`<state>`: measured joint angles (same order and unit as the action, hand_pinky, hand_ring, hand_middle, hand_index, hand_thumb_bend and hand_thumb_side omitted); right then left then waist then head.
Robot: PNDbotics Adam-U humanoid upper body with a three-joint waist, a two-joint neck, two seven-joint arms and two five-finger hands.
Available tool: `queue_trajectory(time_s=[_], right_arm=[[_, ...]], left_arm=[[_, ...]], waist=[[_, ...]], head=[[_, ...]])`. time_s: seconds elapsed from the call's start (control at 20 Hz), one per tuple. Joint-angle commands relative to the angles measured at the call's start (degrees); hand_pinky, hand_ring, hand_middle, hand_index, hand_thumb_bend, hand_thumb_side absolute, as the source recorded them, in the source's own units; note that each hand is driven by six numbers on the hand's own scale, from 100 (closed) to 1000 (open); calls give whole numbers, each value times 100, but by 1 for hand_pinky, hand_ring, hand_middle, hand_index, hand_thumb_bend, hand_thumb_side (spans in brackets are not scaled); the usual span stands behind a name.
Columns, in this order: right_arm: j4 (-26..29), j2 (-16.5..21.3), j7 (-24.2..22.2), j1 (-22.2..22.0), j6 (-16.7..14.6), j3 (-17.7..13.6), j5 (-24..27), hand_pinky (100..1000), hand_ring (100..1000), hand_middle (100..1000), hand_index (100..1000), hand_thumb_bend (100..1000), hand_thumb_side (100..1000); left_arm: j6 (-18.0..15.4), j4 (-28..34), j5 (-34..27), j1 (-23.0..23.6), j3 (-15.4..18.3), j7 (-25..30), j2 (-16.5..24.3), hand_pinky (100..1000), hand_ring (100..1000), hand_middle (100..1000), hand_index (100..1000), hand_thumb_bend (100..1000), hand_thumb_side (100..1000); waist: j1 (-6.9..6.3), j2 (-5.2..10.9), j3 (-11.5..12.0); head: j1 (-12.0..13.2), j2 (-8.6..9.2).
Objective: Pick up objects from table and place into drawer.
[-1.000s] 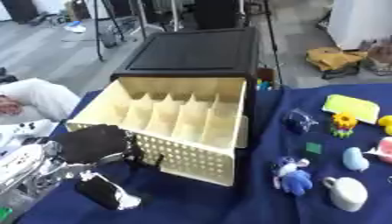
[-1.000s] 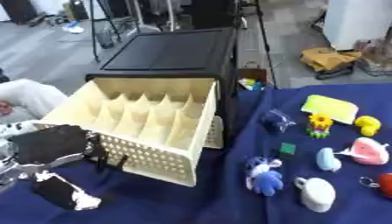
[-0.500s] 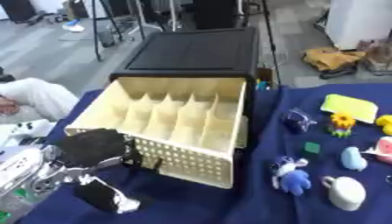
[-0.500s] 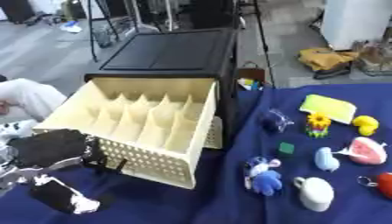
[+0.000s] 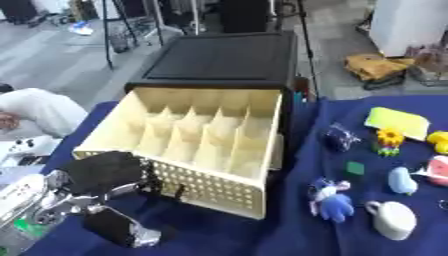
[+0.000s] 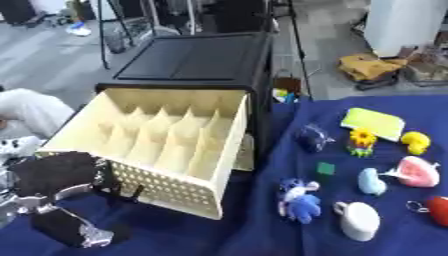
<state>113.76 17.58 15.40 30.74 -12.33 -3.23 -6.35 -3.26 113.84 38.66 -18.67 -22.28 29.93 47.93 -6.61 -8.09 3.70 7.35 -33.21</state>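
Resting at the lower left, the left hand has fingers open beside the cream drawer front, not gripping it. Toys, including a blue plush, lie well right of those fingers. No readable writing.

The left hand is seen in nearly the same place by the drawer front as a second ago, toward the lower left corner.
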Motion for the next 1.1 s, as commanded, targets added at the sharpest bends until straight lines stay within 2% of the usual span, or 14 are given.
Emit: queue_trajectory(time_s=[0.05,0.2,0.4,0.8,1.1], right_arm=[[83,120,26,113,-7,-47,21,742,819,675,719,203,980],[83,120,46,125,-13,-56,22,741,819,675,719,203,982],[83,120,69,144,-26,-59,25,741,819,676,719,200,987],[83,120,85,155,-33,-55,26,741,819,676,718,200,992],[83,116,95,166,-35,-50,33,741,819,676,717,198,995]], left_arm=[[-173,75,-175,16,-164,27,98,100,181,307,703,499,884],[-261,75,-236,11,-164,19,93,100,197,376,754,547,914],[-369,75,-350,-14,-150,-56,87,100,218,410,796,555,975],[-444,75,-414,19,-81,-218,89,100,235,416,869,608,1000],[-473,75,-386,28,-63,-332,98,100,236,402,879,599,1000]], waist=[[48,41,-33],[75,36,-48],[107,32,-53],[130,26,-38],[137,33,-39]], head=[[-63,-68],[-133,-87],[-173,-91],[-187,-59],[-194,-33]])
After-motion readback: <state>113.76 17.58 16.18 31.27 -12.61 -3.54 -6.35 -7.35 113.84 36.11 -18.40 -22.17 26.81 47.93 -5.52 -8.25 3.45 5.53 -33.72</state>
